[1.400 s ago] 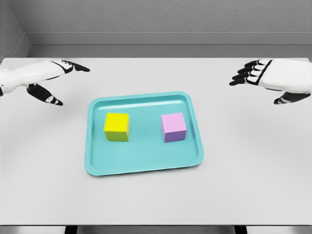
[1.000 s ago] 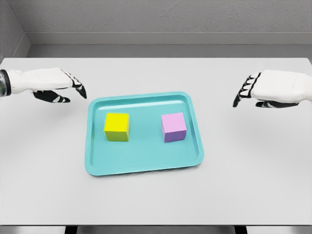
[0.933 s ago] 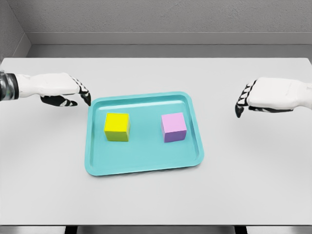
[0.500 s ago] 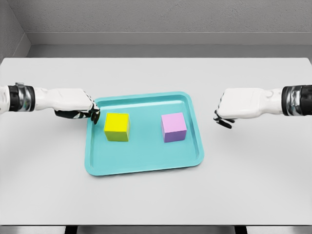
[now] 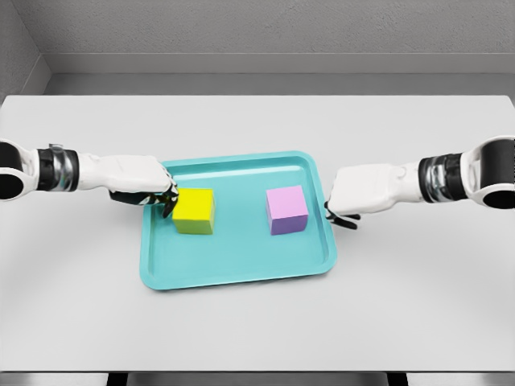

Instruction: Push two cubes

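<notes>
1. We see the yellow cube in the left half of the teal tray, left of the frame's centre, sitting flat with its edges nearly parallel to the tray's walls; being a cube, it shows no long axis.
2. The purple cube sits in the tray's right half, level with the yellow one and well apart from it.
3. Our left hand reaches over the tray's left rim, fingers curled downward and holding nothing, tips at the yellow cube's left face.
4. Our right hand hovers at the tray's right rim, fingers curled under and holding nothing, near the purple cube without touching it.
5. The tray lies on a white table.
</notes>
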Controlling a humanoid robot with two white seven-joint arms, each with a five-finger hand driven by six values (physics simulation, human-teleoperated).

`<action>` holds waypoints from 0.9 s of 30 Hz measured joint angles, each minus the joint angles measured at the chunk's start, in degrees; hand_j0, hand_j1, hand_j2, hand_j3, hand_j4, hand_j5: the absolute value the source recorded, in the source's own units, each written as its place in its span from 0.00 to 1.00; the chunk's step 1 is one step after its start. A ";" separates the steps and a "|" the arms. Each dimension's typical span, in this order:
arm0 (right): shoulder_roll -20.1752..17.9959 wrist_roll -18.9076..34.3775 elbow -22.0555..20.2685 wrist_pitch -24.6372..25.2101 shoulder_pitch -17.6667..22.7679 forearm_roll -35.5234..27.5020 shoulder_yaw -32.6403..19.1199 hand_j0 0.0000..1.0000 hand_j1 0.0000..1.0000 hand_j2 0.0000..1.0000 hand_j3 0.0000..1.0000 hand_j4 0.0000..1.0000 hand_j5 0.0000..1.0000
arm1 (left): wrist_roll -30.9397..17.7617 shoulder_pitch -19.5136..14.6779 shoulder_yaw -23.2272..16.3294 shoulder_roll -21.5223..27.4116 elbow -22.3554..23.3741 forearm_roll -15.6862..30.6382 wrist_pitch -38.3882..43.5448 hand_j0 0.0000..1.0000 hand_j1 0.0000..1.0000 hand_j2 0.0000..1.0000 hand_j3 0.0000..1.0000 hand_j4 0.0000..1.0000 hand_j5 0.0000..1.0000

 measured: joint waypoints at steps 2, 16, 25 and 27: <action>0.54 0.00 0.80 0.00 0.00 0.03 0.21 0.09 0.09 0.09 0.09 0.09 0.09 | -0.04 -0.26 -0.16 -0.20 0.15 -0.42 -0.28 0.41 0.41 0.41 0.41 0.41 0.41; 5.04 0.00 4.41 0.01 -1.58 1.24 2.40 0.09 0.09 0.09 0.09 0.09 0.09 | -0.12 -2.72 -0.08 -4.35 6.94 2.93 -0.87 0.41 0.41 0.41 0.41 0.41 0.41; 7.24 0.00 5.25 0.00 -2.55 1.51 3.61 0.09 0.09 0.09 0.09 0.09 0.09 | -0.12 -3.08 0.14 -2.77 9.42 5.37 -0.89 0.42 0.42 0.42 0.42 0.42 0.42; 7.64 0.00 5.19 0.00 -2.72 1.53 3.64 0.10 0.10 0.10 0.10 0.10 0.10 | -0.12 -2.90 0.12 -0.69 8.03 5.60 -0.90 0.42 0.42 0.42 0.42 0.42 0.42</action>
